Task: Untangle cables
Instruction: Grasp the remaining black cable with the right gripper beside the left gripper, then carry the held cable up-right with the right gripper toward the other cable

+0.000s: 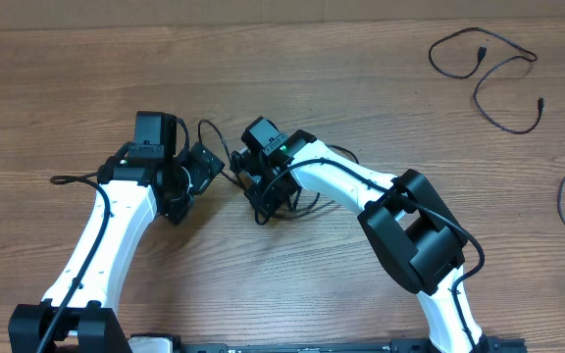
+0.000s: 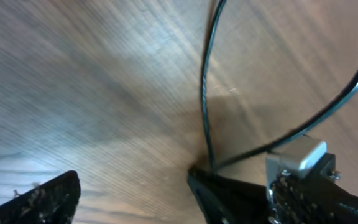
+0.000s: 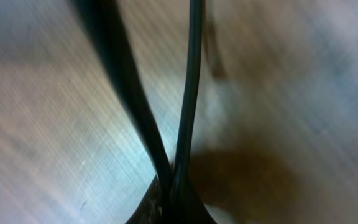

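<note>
Well, right pincer (image 3: 169,204) tight on cable (image 3: 188,93)

Left wrist view: the left gripper (image 2: 132,180) stood wide open, nothing between its black fingers (image 2: 42,200). One finger sat at the lower left corner, the other at lower right. Two strands of one thin black cable (image 2: 203,93) crossed the wooden table (image 2: 73,74): one came down from the top edge in a slight bow, the other swept in from the right edge. Both met at the tip of the right gripper; actual contact could not be confirmed. A grey block (image 2: 300,154) on a black screwed part sat lower right. View blurred.
</note>
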### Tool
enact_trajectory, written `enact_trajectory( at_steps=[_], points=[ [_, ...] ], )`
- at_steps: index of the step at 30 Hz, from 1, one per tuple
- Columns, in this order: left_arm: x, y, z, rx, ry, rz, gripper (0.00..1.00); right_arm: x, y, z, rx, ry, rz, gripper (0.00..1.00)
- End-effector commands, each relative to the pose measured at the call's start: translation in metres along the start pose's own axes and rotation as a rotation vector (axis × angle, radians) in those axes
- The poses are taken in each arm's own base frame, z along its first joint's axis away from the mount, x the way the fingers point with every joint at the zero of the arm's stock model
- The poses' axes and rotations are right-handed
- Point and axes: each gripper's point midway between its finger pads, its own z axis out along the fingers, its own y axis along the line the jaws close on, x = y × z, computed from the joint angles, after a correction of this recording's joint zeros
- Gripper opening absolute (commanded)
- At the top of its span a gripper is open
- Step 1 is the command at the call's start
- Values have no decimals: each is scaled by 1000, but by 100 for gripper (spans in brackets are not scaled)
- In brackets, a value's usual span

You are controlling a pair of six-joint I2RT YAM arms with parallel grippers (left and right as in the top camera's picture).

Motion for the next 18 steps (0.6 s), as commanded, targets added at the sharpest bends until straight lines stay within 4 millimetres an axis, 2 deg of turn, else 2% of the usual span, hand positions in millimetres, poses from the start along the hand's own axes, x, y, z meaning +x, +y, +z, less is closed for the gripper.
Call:
enact_trajectory(
  at_steps=[1,3,6,8,10,12,14,18],
  points=[
    [-2,8,0,-49,-9,85,100,35,10,24,-94,135,67,4],
    [0,10,0,-60,0,83,100,38,15,23,-123,144,70,4],
    [1,12,0,-67,5,81,100,37,13,22,-114,144,75,4],
    [1,12,0,-66,5,81,100,36,9,14,-113,148,101,4],
    [1,12,0,-66,5,81,100,31,0,-2,-95,138,128,4],
    [1,12,0,-65,4,81,100,23,-18,-26,-25,109,161,4],
    [1,12,0,-65,4,81,100,13,-42,-60,86,56,197,4],
    [1,12,0,-66,5,81,100,-7,-74,-147,250,-123,284,4]
  ],
)
